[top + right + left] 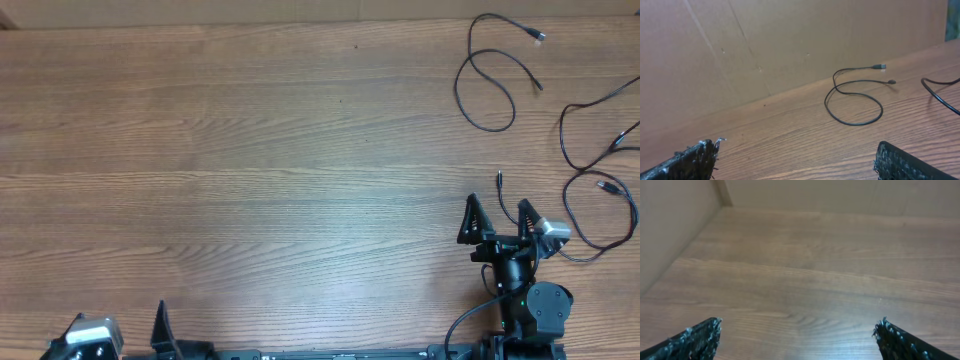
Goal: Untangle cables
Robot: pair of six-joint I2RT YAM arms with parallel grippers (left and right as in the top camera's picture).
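Both left fingers point(695, 341) and right fingers point(690, 162) gape empty; cables point(855, 123) lie on table point(250, 150).

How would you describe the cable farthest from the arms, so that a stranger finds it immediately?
Seen from above, go to the far right corner of the wooden table. A thin black cable lies there in one loose loop, its two small plug ends pointing right. Unlike the other cables along the right edge, it lies apart and touches none of them.

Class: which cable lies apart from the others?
The looped cable at the overhead view's top, both plugs showing; the other cables crowd the right edge.
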